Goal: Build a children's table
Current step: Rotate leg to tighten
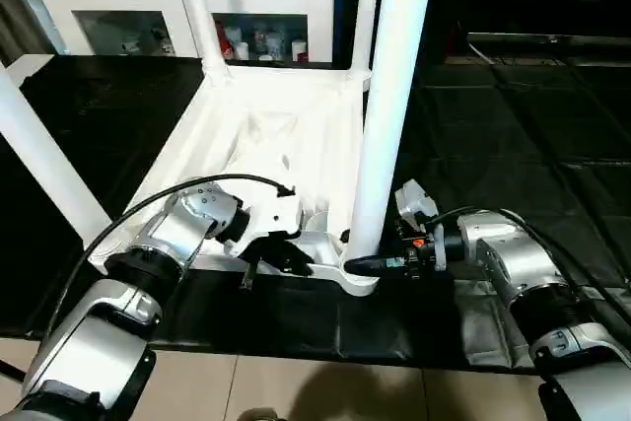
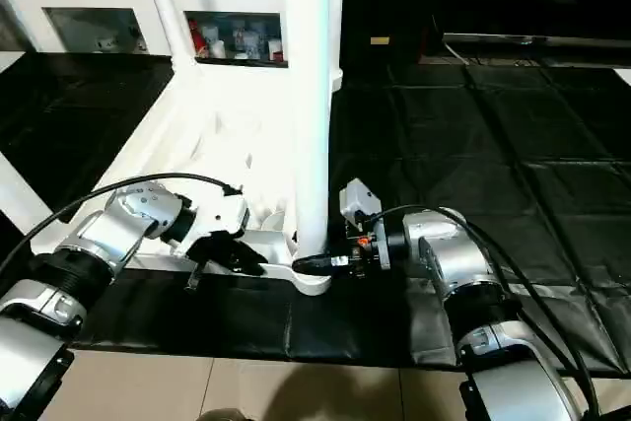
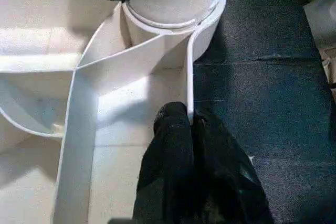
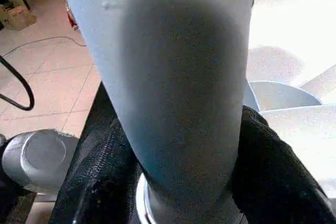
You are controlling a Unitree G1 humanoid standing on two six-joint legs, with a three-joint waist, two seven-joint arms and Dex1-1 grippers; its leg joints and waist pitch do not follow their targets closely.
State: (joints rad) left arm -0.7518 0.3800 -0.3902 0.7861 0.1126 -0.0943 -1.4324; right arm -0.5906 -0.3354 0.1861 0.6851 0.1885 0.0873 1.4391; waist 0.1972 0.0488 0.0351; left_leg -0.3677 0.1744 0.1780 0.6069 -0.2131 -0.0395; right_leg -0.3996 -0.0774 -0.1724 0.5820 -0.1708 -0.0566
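2 grippers: left gripper point(image 3: 191, 121) pinches tabletop rim point(image 3: 190, 72); right gripper point(image 4: 178, 177) clasps leg point(image 4: 173, 77).

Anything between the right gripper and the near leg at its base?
Nothing visible. The right gripper has a black finger on each side of the near leg, just above its corner socket.

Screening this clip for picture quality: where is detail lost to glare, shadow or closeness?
Left eye view: the white plastic table top's ribbed underside is washed out by glare. Right eye view: the black mat goes dark, seams faint. Right wrist view: the round white table leg sits very close, soft, with a dark shadow across it. Left wrist view: the left hand's black fingers lack texture.
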